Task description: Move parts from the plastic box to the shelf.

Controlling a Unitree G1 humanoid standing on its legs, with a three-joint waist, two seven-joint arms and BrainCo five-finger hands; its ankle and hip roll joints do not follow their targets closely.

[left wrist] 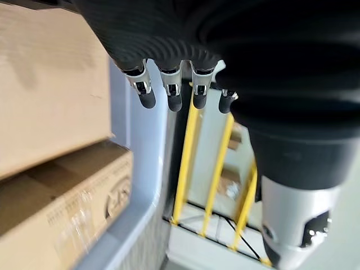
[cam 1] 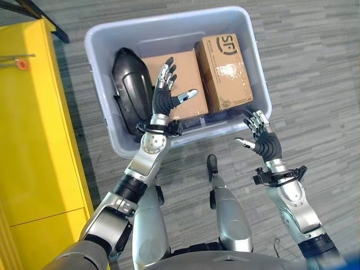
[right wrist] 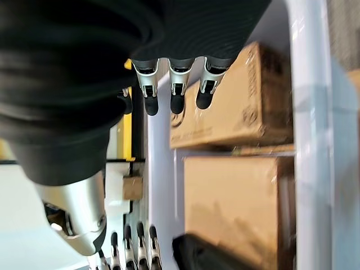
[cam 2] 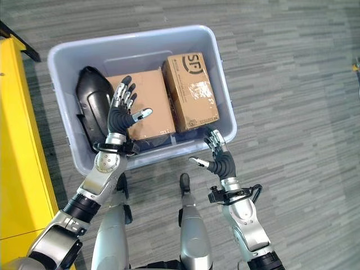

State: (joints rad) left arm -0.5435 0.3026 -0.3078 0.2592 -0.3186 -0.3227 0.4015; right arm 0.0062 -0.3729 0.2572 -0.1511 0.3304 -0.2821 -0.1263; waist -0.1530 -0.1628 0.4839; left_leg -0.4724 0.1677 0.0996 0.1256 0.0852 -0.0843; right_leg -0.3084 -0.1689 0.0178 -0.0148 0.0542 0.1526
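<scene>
Two cardboard boxes [cam 1: 171, 84] [cam 1: 224, 70] and a black part [cam 1: 129, 84] lie in the plastic box [cam 1: 112, 39] on the floor. Left robot hand [cam 1: 165, 95] hovers open over the nearer carton; right robot hand [cam 1: 260, 135] open, empty, outside the near rim.

The box [cam 1: 98, 45] is smooth grey-blue plastic with a soft sheen. Inside, two cartons [cam 1: 225, 70] are matt brown cardboard; the right one carries glossy clear tape. The black part [cam 1: 130, 84] beside them looks like smooth moulded plastic, semi-gloss. The floor [cam 1: 315, 67] is matt grey, with a streaked, carpet-like texture. The shelf [cam 1: 39, 124] has smooth, painted-looking yellow surfaces.
</scene>
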